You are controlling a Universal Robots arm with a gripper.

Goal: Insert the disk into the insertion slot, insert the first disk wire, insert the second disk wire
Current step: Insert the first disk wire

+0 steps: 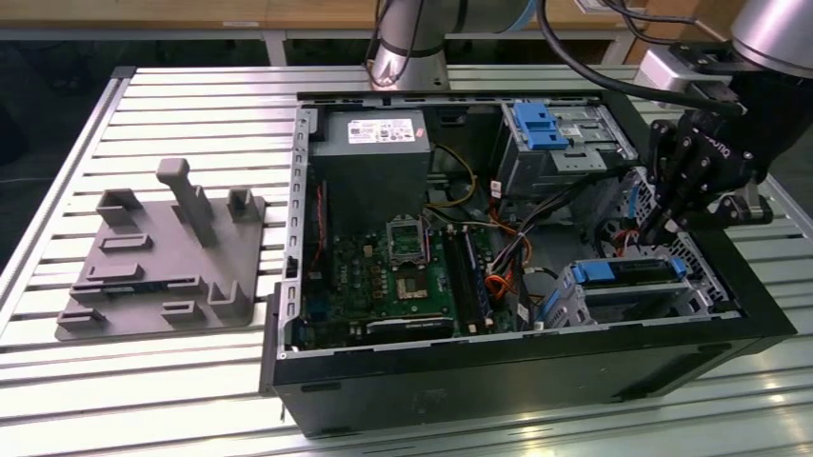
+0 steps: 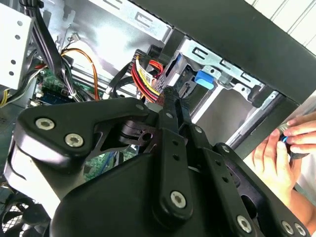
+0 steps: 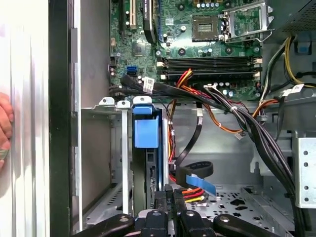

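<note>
The disk [image 1: 625, 272] sits down inside the insertion slot [image 1: 654, 303], in the near corner of the open computer case [image 1: 508, 362] on the exterior view's right. It stands on edge, with the blue handle of its carrier showing above the cage, so that part of the job looks done. In the first wrist view the disk [image 3: 146, 148] takes up only one side of the cage, with its connector end facing the open belly of the case where cables can reach it.

That seems to be why the gripper [image 1: 653, 238] reaches down steeply beside the cage. Its fingers are drawn in narrow, and in the first wrist view the gripper [image 3: 168, 196] appears to pinch the plug of a disk wire [image 3: 191, 194], a red, yellow and black bundle, right at the drive's end. From where I stand I can't tell whether the plug is fully home.

A flat black cable with a blue tab [image 3: 198, 178] lies curled loose just beside it on the case floor. Further back are the motherboard [image 1: 394, 276] and the taller cage with the blue latch [image 1: 546, 133]. A person's hands [image 2: 284, 148] are just outside the case wall, well clear of the arm.
</note>
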